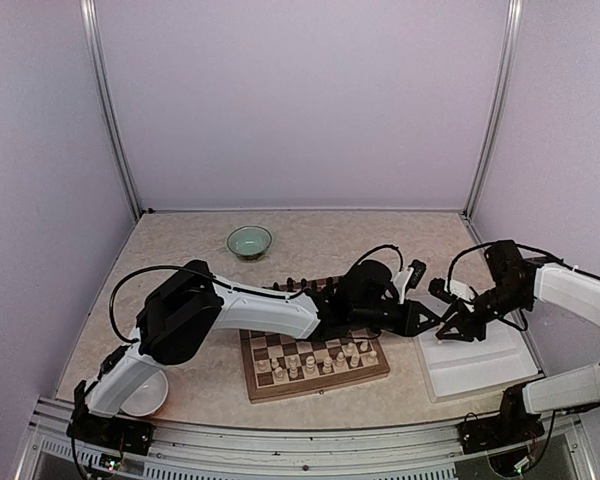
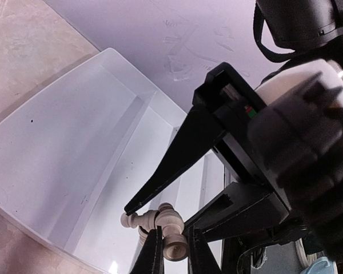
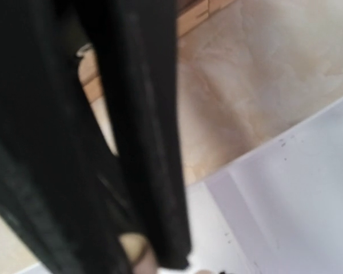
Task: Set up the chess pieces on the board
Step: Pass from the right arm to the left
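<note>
Left gripper [image 2: 175, 256] clamped a cream chess piece [image 2: 164, 225] by its wide end above the white tray [image 2: 57, 142]; right gripper [image 2: 158, 216] jaws stood parted. Judged best: withdraw straight, grip firm, then carry to the board [image 1: 310, 390].

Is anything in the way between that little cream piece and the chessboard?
Only the right gripper, whose open fingers straddle the cream piece close by. The left gripper pinches that piece over the white tray; between tray and board only bare tabletop shows.
</note>
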